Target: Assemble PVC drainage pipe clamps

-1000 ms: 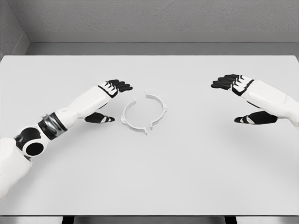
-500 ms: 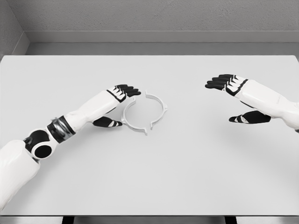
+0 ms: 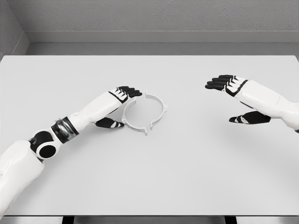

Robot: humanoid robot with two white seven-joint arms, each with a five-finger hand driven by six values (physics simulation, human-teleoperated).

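Two white half-ring clamp pieces lie near the table's middle, facing each other with small gaps between their ends. The left half (image 3: 132, 120) curves from upper left down to a lower tab; the right half (image 3: 158, 108) arcs on the far right side. My left hand (image 3: 119, 106) hovers at the left half's outer edge, fingers spread above it and thumb low beside it, holding nothing. My right hand (image 3: 233, 99) floats open well to the right of the clamp, palm down, thumb apart below the fingers.
The white table (image 3: 187, 168) fills the view, with a grey wall behind its far edge and a dark gap below its near edge.
My left hand slid right and slightly down until it reached the left half-ring's edge. The right hand drifted a little left, then held still. The clamp halves stayed put.
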